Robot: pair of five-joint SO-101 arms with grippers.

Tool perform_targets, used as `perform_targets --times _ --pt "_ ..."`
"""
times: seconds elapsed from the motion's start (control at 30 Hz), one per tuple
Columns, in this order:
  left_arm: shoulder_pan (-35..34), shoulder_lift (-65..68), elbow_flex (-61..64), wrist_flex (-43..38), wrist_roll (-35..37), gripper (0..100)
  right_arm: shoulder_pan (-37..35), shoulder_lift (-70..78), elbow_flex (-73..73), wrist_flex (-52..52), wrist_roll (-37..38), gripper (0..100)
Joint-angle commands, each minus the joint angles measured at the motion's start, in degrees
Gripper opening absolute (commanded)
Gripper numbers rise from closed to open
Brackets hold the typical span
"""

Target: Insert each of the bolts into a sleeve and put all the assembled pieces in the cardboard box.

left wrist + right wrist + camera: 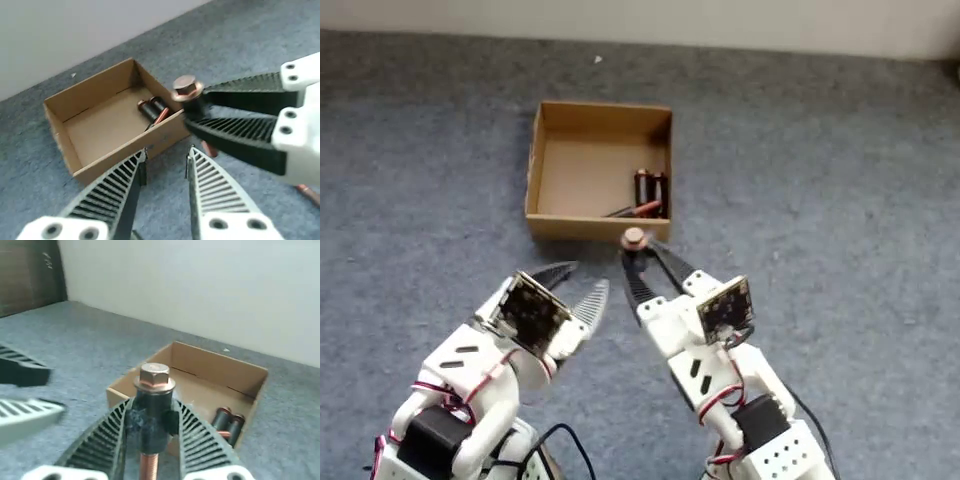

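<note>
My right gripper (638,256) is shut on a black sleeve (150,426) with a copper bolt (154,377) through it, head up. It holds this piece upright just outside the near wall of the cardboard box (532,170). Two assembled pieces (650,188) lie in the box's near right corner, also seen from the wrists (152,107) (227,422). My left gripper (582,285) hangs open and holds nothing, just left of the held piece and short of the box. From the left wrist, its own fingers (120,192) frame the box (60,125) and the held bolt (187,90).
Grey carpet (820,180) surrounds the box on all sides. A pale wall runs along the far edge. A copper-coloured piece (307,192) lies on the carpet below the right arm. The two grippers are close together in front of the box.
</note>
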Motion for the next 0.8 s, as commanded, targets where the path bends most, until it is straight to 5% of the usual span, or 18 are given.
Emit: perform_targets --times 0.0,0.27,0.77 --pt "-10.9 0.1 -1.3 0.3 -0.9 15 4.3 -0.5 -5.3 2.0 -0.8 0.5" --pt "-25.0 0.1 10.6 -0.1 -0.9 15 5.8 7.2 -14.6 0.3 -0.3 0.5" --pt "-34.3 0.2 17.9 -7.3 -0.7 15 5.7 74.0 -44.4 -30.5 -0.3 0.5"
